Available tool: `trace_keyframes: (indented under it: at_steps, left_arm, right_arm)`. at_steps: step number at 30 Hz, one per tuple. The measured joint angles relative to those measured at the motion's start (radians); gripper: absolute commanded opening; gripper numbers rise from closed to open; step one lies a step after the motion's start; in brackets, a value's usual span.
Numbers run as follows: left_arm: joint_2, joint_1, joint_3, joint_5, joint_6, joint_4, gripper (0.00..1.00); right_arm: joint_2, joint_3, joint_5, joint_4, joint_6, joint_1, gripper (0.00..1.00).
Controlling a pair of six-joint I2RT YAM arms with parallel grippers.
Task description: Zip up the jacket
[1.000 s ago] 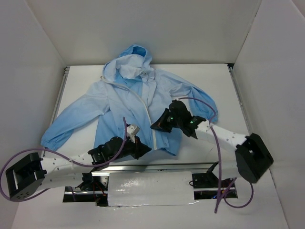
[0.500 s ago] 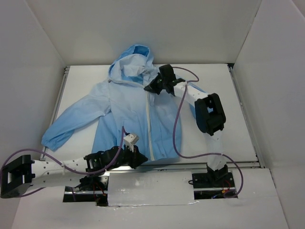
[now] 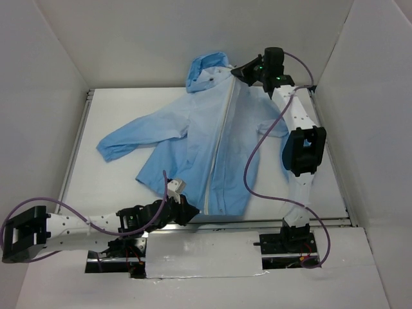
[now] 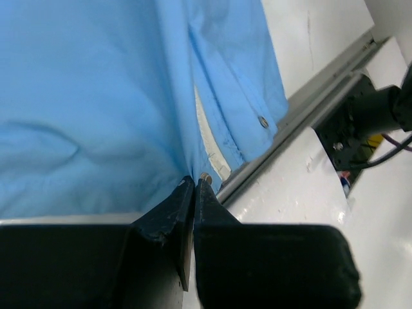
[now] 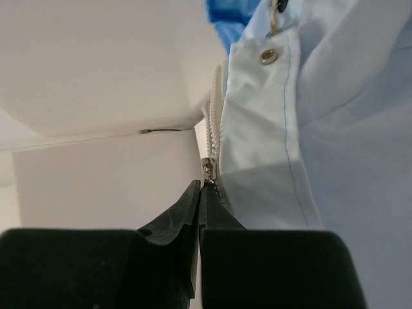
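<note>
Lab test cell — white panel walls [image 3: 193,38], white table [image 3: 116,106].

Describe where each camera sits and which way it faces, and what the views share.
Top external: above and behind the bases, facing down and forward over the jacket on the table; both arms show, left claw at the hem, right claw at the collar.
Left wrist: on the left arm, facing along its shut fingers to the jacket's hem.
Right wrist: on the right arm, facing along its shut fingers to the zipper pull they pinch.
Shared: every view shows the jacket.
</note>
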State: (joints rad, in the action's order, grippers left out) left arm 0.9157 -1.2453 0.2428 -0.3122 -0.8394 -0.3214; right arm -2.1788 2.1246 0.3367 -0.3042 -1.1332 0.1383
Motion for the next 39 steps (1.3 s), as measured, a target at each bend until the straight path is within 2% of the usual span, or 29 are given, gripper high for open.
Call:
trace_keyframes:
  at_steps: [4,7,9,14,17,19,21,25,33,39]
  left_arm:
    - [0.077,-0.001,0.016,-0.053,-0.032,-0.055,0.00]
    - [0.124,-0.001,0.023,-0.091,-0.083,-0.098,0.00]
    - [0.144,-0.011,0.022,-0.118,-0.123,-0.106,0.00]
    - [0.177,-0.053,0.005,-0.222,-0.285,-0.079,0.00]
    - [0.176,-0.066,0.006,-0.272,-0.351,-0.036,0.00]
    - [0.189,-0.080,0.010,-0.308,-0.408,0.026,0.00]
    - [0.209,-0.084,0.025,-0.347,-0.475,0.088,0.00]
    - [0.237,-0.087,0.064,-0.428,-0.594,0.109,0.00]
    - [0.293,-0.093,0.087,-0.476,-0.756,0.149,0.00]
    - [0.237,-0.100,0.041,-0.507,-0.919,0.210,0.00]
  right_arm:
    - [0.024,0.021,0.058,-0.039,-0.003,-0.073,0.00]
    - [-0.024,0.144,0.106,-0.114,-0.006,-0.116,0.00]
    - [-0.054,0.219,0.126,-0.097,-0.023,-0.151,0.00]
    - [-0.056,0.216,0.209,-0.026,-0.066,-0.244,0.00]
    - [-0.005,0.016,0.215,0.140,-0.090,-0.253,0.00]
    - [-0.005,-0.016,0.208,0.146,-0.090,-0.248,0.00]
    - [-0.028,0.030,0.209,0.100,-0.089,-0.244,0.00]
    - [-0.124,0.288,0.257,0.012,-0.094,-0.244,0.00]
    - [-0.116,0.274,0.319,0.019,-0.073,-0.270,0.00]
    - [-0.116,0.255,0.354,0.014,-0.045,-0.274,0.00]
